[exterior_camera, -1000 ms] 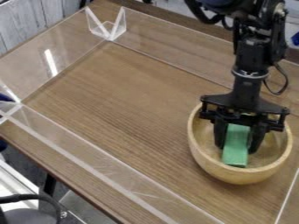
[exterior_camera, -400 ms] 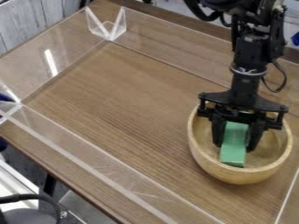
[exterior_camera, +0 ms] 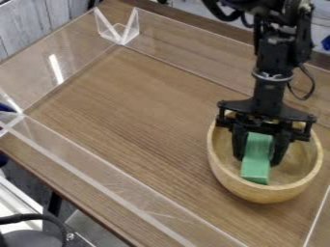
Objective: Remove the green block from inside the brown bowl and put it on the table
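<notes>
Gripper (exterior_camera: 261, 147) stayed clamped on green block (exterior_camera: 261, 160) inside brown bowl (exterior_camera: 227, 165), both shifted only slightly; I judged the lift still pending.

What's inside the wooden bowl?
The green block lies inside the brown bowl, with the gripper shut on its upper end. That end is hidden behind the fingers.

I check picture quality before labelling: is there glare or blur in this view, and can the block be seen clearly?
Camera view: white glare streaks on the acrylic walls; whole picture soft, low resolution. The green block shows clearly in the bowl, its top hidden by the dark gripper.
</notes>
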### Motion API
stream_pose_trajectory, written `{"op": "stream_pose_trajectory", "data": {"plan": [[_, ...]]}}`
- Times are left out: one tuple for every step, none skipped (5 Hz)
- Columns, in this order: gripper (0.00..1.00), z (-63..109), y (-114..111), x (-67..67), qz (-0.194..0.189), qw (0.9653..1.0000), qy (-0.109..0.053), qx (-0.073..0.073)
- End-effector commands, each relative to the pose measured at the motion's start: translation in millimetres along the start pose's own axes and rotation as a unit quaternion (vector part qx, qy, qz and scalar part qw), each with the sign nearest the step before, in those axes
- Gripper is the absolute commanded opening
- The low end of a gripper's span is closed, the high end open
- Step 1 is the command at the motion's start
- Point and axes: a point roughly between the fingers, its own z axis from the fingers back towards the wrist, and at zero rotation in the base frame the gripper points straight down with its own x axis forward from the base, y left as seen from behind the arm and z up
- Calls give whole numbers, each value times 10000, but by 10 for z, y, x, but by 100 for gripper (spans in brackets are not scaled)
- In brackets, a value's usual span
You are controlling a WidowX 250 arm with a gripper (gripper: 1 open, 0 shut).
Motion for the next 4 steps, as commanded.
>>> {"op": "stream_pose_trajectory", "data": {"plan": [[0, 228, -18, 31, -38, 9993, -316, -177], [0, 325, 7, 20, -47, 9991, -379, -207], [0, 523, 63, 9, -44, 9982, -526, -288], [0, 725, 231, 51, 53, 9970, -679, -372]]}}
